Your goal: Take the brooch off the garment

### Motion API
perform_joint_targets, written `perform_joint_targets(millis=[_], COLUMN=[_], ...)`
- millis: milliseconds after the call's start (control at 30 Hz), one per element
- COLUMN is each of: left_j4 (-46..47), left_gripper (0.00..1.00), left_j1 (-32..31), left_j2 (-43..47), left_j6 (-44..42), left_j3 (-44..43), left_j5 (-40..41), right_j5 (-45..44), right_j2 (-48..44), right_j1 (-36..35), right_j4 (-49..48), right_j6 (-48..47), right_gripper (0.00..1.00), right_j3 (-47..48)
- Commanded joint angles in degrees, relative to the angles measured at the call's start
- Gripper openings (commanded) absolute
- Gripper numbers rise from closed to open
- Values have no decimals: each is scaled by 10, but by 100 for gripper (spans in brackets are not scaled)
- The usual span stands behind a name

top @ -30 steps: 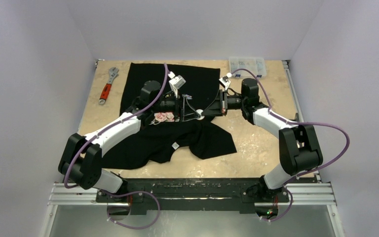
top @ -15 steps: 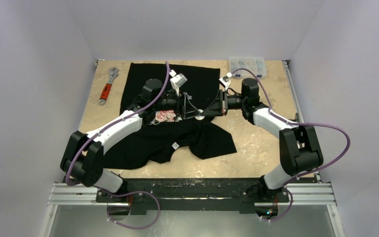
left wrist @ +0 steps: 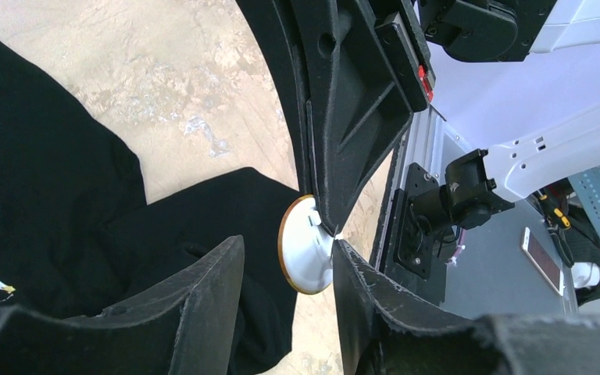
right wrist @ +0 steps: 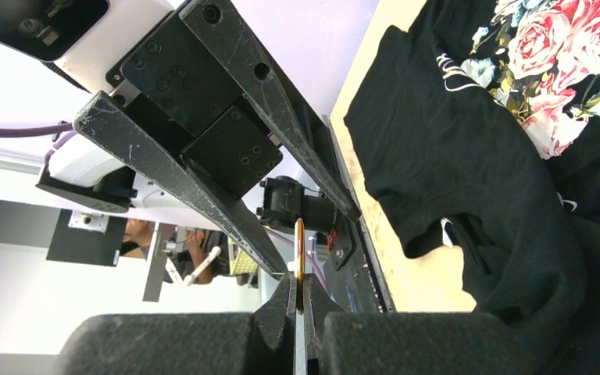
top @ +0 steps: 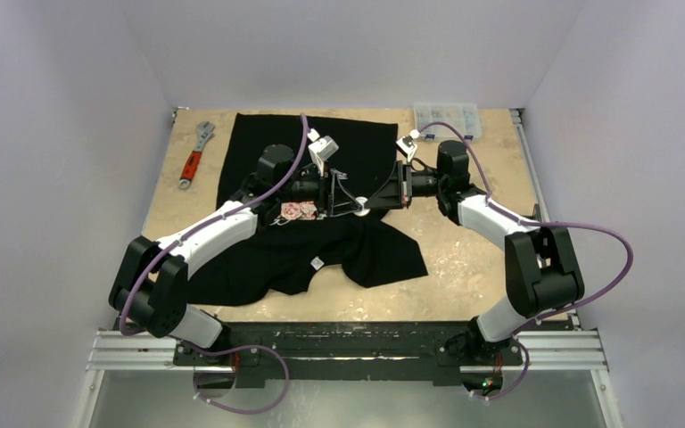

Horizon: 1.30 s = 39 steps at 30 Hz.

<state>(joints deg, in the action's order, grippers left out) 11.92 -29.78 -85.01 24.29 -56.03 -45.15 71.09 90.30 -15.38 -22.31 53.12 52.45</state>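
Brooch [left wrist: 308, 250]: white disc with a gold rim, held in the air above the middle of the shirt [top: 259, 267]. No cloth shows on it in either wrist view, so I judge it already free of the fabric.

Right gripper [right wrist: 299, 301]: fingers pinched tight on the disc's lower edge. Its wrist view shows the disc edge-on, standing up between the pads. An edge grip leaves both faces exposed, which probably suits a transfer.

Left gripper [left wrist: 287, 244]: fingers spread, one on each side of the disc, touching neither face as far as I can tell. It holds nothing. The two grippers meet tip to tip, pointing at each other. The likely reason is a handover, or a brace while the pin clears. I cannot tell which.

Shirt: lies crumpled flat on the table [top: 464, 259], rose print [right wrist: 562, 55] facing up and under the left arm. Neither gripper touches it.

Further out: a wrench [top: 193, 160] at the far left and a clear parts box [top: 447, 117] at the far right. Both are well apart from the work.

Risk (judgement): the disc sits thin in the pinch and could tip if the left fingers close off-centre.
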Motion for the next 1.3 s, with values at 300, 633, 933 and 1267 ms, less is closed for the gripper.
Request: perform_joint_targets(millis=[300, 633, 933, 1267], left_j4=[-15, -33, -37, -48], left_gripper=[41, 38, 32, 20], left_j1=[-3, -4, -3, -4], left_j2=[-6, -16, -26, -37], left_j6=[11, 28, 22, 5], left_j3=[-29, -37, -39, -38], left_j5=[36, 49, 30, -5], right_j5=[5, -3, -3, 9], right_j2=[-28, -44, -58, -62], right_j1=[-3, -9, -23, -28], right_j4=[-23, 7, 10, 98], right_j6=[-7, -49, -83, -195], right_gripper=[0, 0, 0, 0], right_j3=[22, 29, 36, 77])
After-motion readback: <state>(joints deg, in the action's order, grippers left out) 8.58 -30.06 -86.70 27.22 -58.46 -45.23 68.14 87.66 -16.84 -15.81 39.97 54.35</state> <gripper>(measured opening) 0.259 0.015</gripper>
